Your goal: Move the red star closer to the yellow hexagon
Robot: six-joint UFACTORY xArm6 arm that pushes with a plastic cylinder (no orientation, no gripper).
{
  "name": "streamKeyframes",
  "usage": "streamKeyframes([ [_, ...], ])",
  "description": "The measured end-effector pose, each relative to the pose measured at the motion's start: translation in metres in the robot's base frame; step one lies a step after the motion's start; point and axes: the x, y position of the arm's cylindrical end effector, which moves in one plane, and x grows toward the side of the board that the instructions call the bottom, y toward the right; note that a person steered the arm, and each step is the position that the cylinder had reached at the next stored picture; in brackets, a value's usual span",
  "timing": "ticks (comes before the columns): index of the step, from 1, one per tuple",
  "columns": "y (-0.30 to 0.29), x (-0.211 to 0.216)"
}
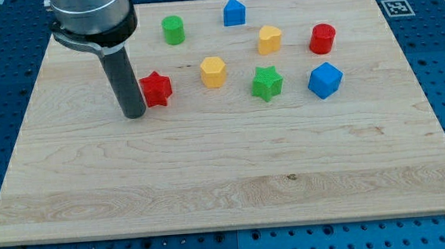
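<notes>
The red star (157, 88) lies on the wooden board at the upper left of centre. The yellow hexagon (213, 72) sits a short way to its right, with a gap between them. My tip (134, 114) rests on the board just left of the red star, touching or nearly touching its left points. The dark rod rises from the tip to the arm at the view's top left.
A green cylinder (173, 30) and a blue house-shaped block (234, 12) stand near the top. A second yellow block (269, 39), a red cylinder (322, 38), a green star (267, 83) and a blue cube (325, 79) lie to the right. The wooden board (226, 179) spans the view.
</notes>
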Motion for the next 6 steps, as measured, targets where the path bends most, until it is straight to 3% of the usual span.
streamKeyframes([
  [3, 0.041, -0.067],
  [4, 0.044, -0.06],
  [5, 0.044, -0.01],
  [6, 0.061, 0.001],
])
